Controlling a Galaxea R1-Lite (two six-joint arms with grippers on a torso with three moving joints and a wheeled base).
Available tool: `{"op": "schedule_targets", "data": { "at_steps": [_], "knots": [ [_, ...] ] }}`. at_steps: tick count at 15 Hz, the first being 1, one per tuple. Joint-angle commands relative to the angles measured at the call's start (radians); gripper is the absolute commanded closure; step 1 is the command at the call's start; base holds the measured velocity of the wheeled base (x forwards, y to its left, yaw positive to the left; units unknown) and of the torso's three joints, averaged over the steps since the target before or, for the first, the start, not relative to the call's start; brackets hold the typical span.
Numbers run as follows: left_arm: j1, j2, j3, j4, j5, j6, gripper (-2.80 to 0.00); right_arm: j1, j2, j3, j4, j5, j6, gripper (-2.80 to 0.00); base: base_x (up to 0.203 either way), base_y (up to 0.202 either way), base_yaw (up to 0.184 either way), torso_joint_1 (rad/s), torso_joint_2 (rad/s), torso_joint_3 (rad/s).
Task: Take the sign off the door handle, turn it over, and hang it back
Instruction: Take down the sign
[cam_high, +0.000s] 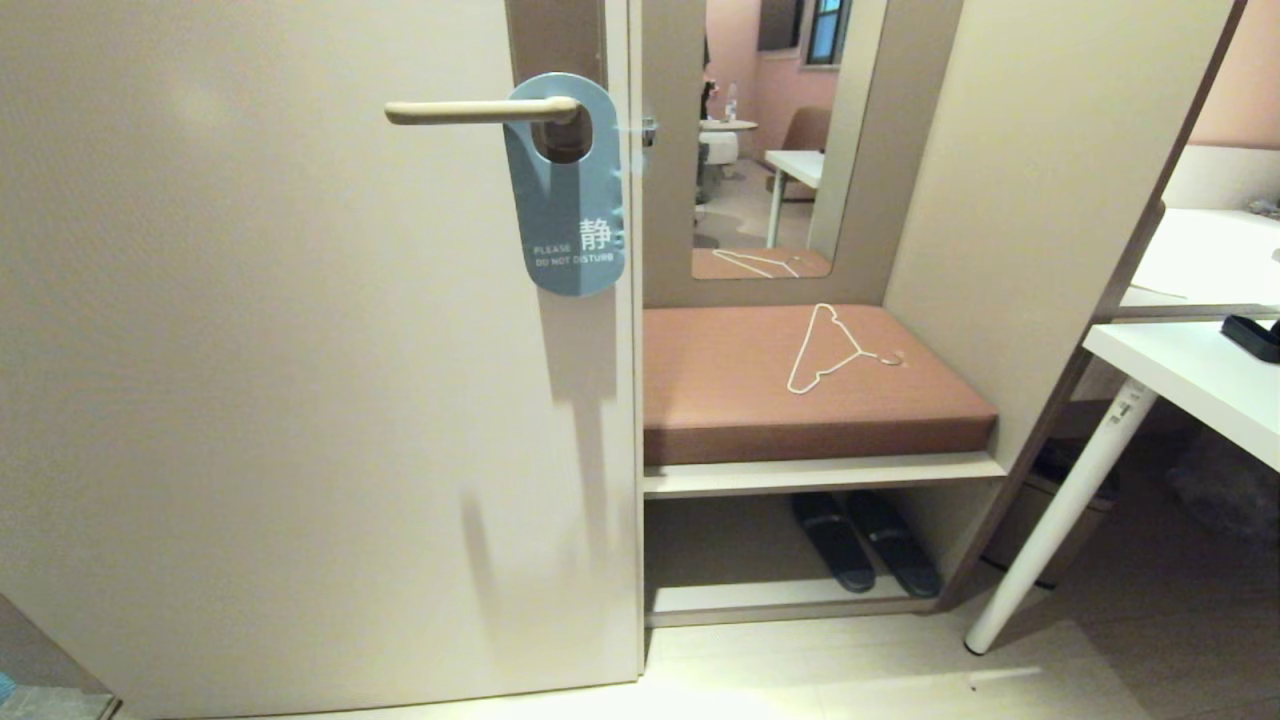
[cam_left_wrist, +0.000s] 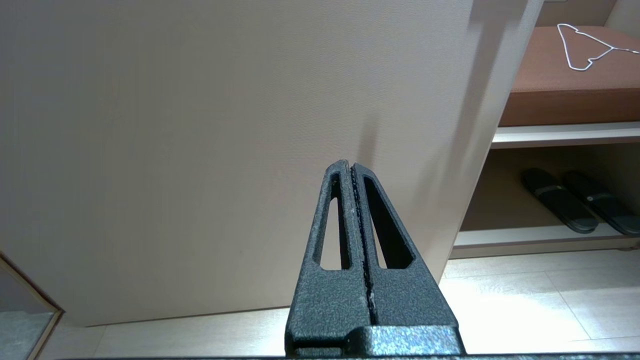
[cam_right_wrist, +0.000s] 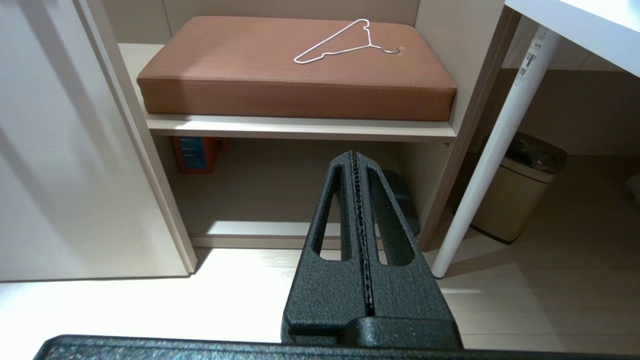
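The sign (cam_high: 566, 200) hangs on the door handle (cam_high: 470, 111) in the head view, blue-grey face out, reading "PLEASE DO NOT DISTURB" in white. The cream lever passes through the sign's large hole, in front of a brown-grey plate (cam_high: 555, 35). Neither arm shows in the head view. My left gripper (cam_left_wrist: 350, 165) is shut and empty, low down, facing the lower part of the beige door (cam_left_wrist: 225, 125). My right gripper (cam_right_wrist: 355, 155) is shut and empty too, low and pointing at the space under the bench. Neither wrist view shows the sign or the handle.
Right of the door stands a bench with a brown cushion (cam_high: 800, 385); a thin white wire hanger (cam_high: 835, 350) lies on it. Dark slippers (cam_high: 865, 540) sit on the shelf beneath. A white desk (cam_high: 1190, 370) with a slanted leg (cam_high: 1060, 520) and a bin (cam_right_wrist: 520, 185) stand further right.
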Motion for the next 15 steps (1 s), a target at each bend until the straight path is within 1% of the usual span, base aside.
{"op": "schedule_targets", "data": {
  "at_steps": [1,15],
  "knots": [
    [0.0,0.001,0.0,-0.001,0.0,-0.001,0.0,0.0,0.002,0.0,0.0,0.0,0.0,0.0,0.0,0.0,0.0,0.0,0.0,0.0],
    [0.0,0.001,0.0,-0.001,0.0,-0.001,0.0,0.0,0.002,0.0,0.002,0.0,0.0,0.0,0.0,0.0,0.0,0.0,0.0,0.0]
  ]
}}
